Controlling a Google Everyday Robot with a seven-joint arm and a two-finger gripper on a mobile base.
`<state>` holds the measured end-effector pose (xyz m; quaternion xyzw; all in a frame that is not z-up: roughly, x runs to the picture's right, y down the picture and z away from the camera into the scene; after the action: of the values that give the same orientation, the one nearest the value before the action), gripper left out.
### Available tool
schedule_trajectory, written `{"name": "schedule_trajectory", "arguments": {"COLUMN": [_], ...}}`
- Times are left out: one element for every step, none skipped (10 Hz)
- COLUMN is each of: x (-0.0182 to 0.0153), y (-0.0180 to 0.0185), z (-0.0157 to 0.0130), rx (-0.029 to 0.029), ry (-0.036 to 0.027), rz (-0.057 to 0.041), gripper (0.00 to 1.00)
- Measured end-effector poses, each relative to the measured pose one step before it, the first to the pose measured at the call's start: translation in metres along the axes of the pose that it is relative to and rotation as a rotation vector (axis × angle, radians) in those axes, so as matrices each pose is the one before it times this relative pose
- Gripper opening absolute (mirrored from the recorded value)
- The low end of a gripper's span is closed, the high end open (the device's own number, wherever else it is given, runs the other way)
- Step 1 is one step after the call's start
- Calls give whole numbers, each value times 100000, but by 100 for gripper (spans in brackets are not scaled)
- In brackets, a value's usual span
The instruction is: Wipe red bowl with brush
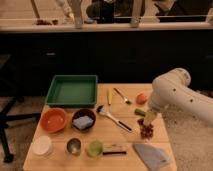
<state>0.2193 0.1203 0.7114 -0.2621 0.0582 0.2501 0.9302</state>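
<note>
The fingers of the gripper point(149, 121) stand apart and hold nothing, hanging well above the right-hand part of the table point(127, 142) at the end of the pale arm point(175, 92) that reaches in from the right. The brush point(116, 119) lies flat on the table just to the left of the fingers as the camera sees it. Its dark handle tip is the nearest part to them and its dark bristled head points away from them, toward the middle of the table; nothing touches it. The red bowl point(53, 120) sits well apart from the fingers, near the table's left edge, with the brush and a dark bowl point(83, 120) holding a blue sponge point(82, 122) lying between. Close to the fingers are a small green item point(139, 112) just beside them and a dark red cluster point(146, 132) just in front of them, and an orange fruit point(142, 98) sits a little beyond. A green tray point(72, 91) rests far from the fingers at the back left, behind the two bowls.
</note>
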Motion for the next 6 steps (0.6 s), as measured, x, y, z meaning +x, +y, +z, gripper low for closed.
{"name": "schedule_trajectory", "arguments": {"x": [-974, -464, -194, 1, 21, -30], "y": [417, 249, 137, 2, 1, 3], "z": [437, 279, 96, 8, 7, -3], "rx": [-38, 111, -40, 16, -11, -2], "ry": [418, 354, 117, 13, 3, -17], "rz": [2256, 1953, 815, 46, 20, -45], "gripper": [80, 80, 80, 80, 80, 80]}}
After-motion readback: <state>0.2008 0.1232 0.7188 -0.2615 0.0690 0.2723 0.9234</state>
